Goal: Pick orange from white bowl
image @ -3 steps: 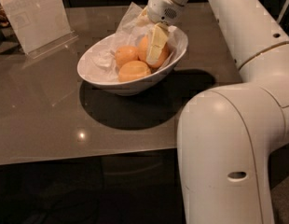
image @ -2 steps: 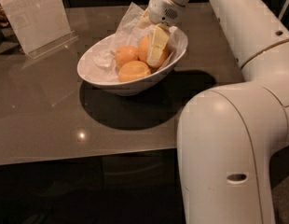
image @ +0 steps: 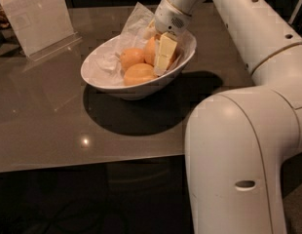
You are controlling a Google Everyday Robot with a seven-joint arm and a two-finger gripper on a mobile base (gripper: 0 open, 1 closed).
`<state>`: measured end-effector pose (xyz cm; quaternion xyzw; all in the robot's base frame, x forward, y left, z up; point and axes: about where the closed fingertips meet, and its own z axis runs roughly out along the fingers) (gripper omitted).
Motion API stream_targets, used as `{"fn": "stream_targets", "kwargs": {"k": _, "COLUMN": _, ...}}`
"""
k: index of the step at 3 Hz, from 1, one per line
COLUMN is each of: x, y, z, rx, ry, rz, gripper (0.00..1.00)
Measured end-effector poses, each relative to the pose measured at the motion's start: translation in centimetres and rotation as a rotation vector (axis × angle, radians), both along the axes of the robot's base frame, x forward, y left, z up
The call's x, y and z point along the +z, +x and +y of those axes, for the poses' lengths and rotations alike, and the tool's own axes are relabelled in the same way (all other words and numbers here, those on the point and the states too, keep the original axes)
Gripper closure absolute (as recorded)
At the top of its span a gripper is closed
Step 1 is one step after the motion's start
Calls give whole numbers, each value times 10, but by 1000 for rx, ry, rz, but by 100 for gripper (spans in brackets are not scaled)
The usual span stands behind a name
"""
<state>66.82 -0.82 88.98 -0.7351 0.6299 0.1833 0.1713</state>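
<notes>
Angled down into white bowl (image: 103,83) with hand (image: 165,57) at the right wall, wide open, to get alongside orange (image: 138,74) at front of the lining; crowded by two smaller oranges (image: 132,57) just behind, hemmed by slanted rim and crumpled paper (image: 137,19); sign stand (image: 38,18) well apart on table (image: 44,126).

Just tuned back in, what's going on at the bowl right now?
The robot's arm extends over the table into the white bowl, with the gripper down at the bowl's right side, among three oranges. The largest orange lies at the front, just left of the gripper. One smaller orange sits behind it, and another is partly hidden by the gripper. All three appear to rest in the bowl; none looks lifted yet.
</notes>
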Motion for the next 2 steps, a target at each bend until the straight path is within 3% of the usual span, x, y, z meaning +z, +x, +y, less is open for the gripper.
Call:
{"fn": "stream_targets", "kwargs": {"k": 1, "x": -13, "y": -4, "z": -1, "rx": 6, "ry": 1, "rz": 37, "gripper": 0}}
{"fn": "stream_targets", "kwargs": {"k": 2, "x": -14, "y": 6, "z": 6, "rx": -11, "ry": 19, "rz": 8, "gripper": 19}}
